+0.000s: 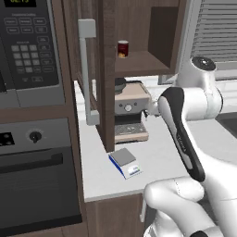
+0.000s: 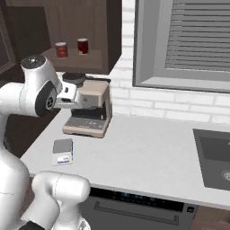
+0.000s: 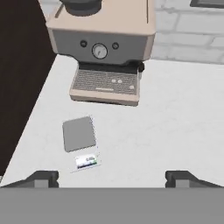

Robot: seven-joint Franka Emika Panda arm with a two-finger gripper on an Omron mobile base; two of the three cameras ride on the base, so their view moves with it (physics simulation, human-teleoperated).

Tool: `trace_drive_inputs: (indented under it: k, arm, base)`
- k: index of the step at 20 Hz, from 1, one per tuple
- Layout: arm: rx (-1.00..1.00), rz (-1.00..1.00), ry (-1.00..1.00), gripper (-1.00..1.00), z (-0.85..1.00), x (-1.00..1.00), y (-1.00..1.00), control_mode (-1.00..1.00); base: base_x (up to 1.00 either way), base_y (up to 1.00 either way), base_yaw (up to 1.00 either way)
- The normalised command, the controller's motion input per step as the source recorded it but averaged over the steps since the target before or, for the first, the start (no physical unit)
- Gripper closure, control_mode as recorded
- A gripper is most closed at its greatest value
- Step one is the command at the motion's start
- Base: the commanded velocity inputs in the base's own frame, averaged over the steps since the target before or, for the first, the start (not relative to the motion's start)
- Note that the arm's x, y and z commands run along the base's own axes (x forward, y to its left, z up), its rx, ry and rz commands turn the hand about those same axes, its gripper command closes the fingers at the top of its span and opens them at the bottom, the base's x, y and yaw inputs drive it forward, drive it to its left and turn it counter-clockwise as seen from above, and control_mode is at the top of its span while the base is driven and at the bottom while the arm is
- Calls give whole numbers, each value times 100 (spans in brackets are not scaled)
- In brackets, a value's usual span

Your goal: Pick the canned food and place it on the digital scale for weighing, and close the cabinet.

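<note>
Two red cans stand on the shelf of the open dark brown cabinet (image 2: 85, 22). The left one, with a pale grey top, is the canned food (image 2: 61, 49). The right can (image 2: 82, 46) shows a yellow-orange patch low on its label (image 1: 122, 49). The cabinet door (image 1: 105, 74) swings out over the counter, its grey bar handle (image 1: 85, 69) facing me. The digital scale (image 1: 125, 162) (image 2: 63, 151) (image 3: 80, 140) lies bare on the counter. My gripper (image 3: 112, 178) hangs open above the counter, near the scale and well below the cans.
A beige coffee machine (image 1: 132, 113) (image 2: 88, 108) (image 3: 103, 57) stands under the cabinet, just behind the scale. The black microwave (image 1: 28, 46) and oven (image 1: 37, 176) fill the left. A sink (image 2: 215, 157) lies at the far right, under a window with blinds (image 2: 193, 40).
</note>
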Motion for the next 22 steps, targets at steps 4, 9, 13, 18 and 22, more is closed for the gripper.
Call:
trace_drive_inputs:
  k: [4,9,13,18,22]
  arm:
    - [1,0,-51,-100,68,-77,11,-100]
    - [0,0,-33,-100,93,-45,37,-100]
    - [1,4,-23,-100,100,-24,42,-100]
    - [7,8,-13,-100,98,-14,28,-100]
    - [15,4,-12,-100,49,0,9,-100]
  base:
    - [0,0,0]
    - [0,0,0]
    - [0,0,0]
    - [0,0,0]
    - [0,0,0]
